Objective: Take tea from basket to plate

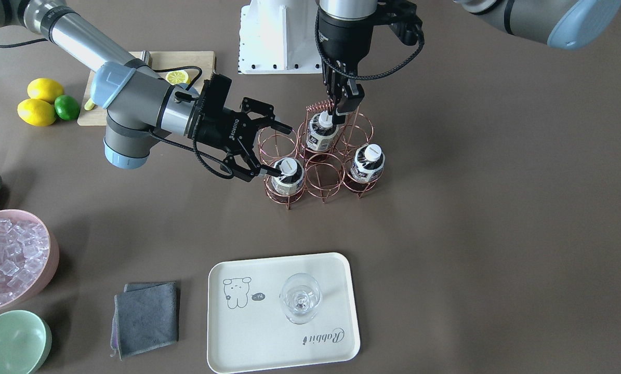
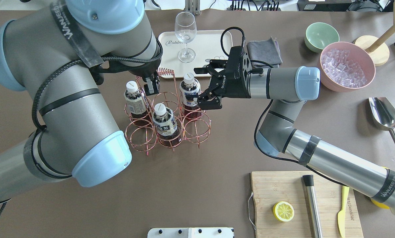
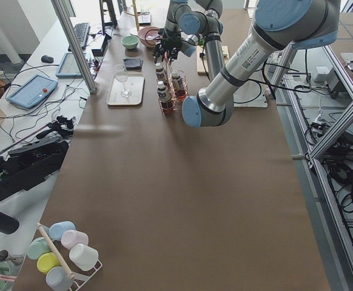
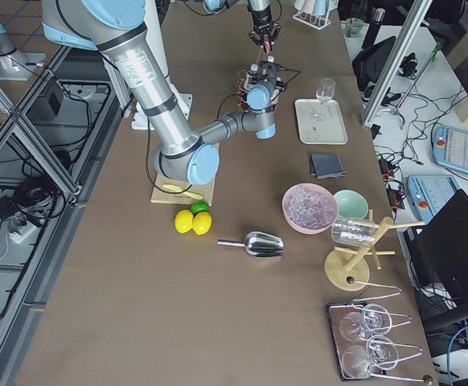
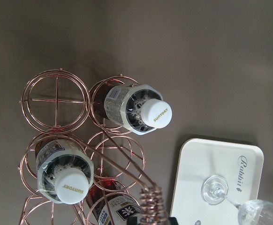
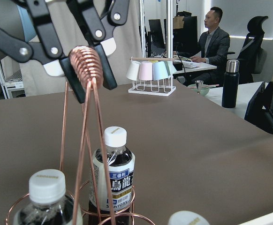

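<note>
The basket point(image 5: 56, 99) is a copper wire rack holding three tea bottles. My left gripper point(image 1: 341, 109) hangs over it, shut on its coiled handle point(image 1: 320, 107); the right wrist view shows the fingers point(image 6: 106, 70) clamped on the coil. My right gripper point(image 1: 281, 149) comes in sideways, open, its fingertips level with the top of the nearest tea point(image 1: 287, 176), which stands in its cell point(image 2: 189, 89). The other two bottles point(image 2: 164, 122) point(image 2: 133, 99) stand in their own cells. The cream plate point(image 1: 268, 343) lies apart from the rack and carries a stemmed glass point(image 1: 300, 298).
A grey cloth point(image 1: 146, 317) lies beside the plate. A pink bowl of ice point(image 2: 346, 66), a green bowl point(image 2: 319, 34) and a metal scoop point(image 2: 385, 115) sit on my right. A cutting board point(image 2: 283, 188) holds a lemon slice, a muddler and a knife. Lemons and a lime point(image 1: 42, 101) lie past it.
</note>
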